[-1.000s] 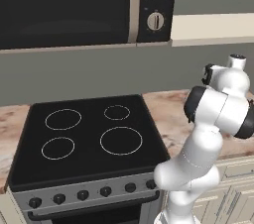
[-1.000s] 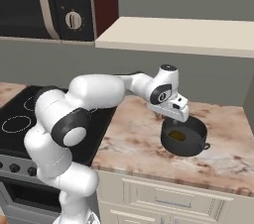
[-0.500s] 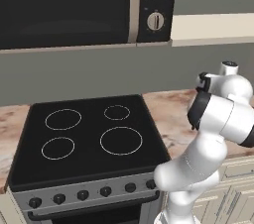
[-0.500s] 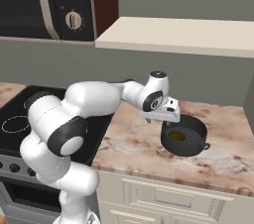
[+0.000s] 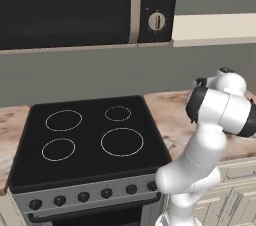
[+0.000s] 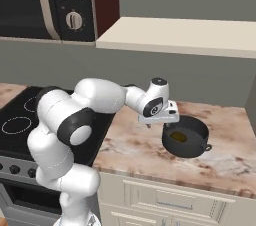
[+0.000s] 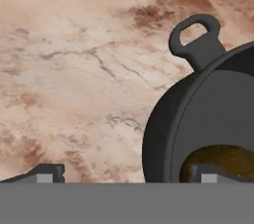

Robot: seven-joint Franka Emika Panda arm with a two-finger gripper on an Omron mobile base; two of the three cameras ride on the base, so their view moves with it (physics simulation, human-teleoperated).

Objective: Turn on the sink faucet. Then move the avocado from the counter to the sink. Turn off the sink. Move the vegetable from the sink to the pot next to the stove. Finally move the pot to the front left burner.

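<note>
From the right base view I see the pot (image 6: pixel 185 137) sitting on the counter (image 6: pixel 135 142), to the right of the stove (image 6: pixel 20 115) and well apart from it. The avocado (image 6: pixel 178 137) lies inside the pot, on its floor, a dull olive lump against the dark metal. My gripper (image 6: pixel 157 121) hangs just beside the pot's left rim, over bare stone, with the wrist bent so the hand points down. In the hand view I have the two fingertips (image 7: pixel 48 172) set wide apart at the bottom edge: one over the marbled counter (image 7: pixel 74 69), the other over the inside of the pot (image 7: pixel 163 134), so the jaws straddle the near wall of the pot with nothing between them that they are clamped on. The avocado (image 7: pixel 223 161) shows right by the fingertip that is inside the rim. One loop handle of the pot sticks out toward the top of that view, lying over the stone. From the left base view I get the stove (image 5: pixel 90 140) with its four white rings bare, the row of black knobs along its steel front, and the microwave (image 5: pixel 75 7) above. There the arm rises at the right and bends away over the counter (image 5: pixel 170 115); its elbow blocks my sight of the hand from that side.
</note>
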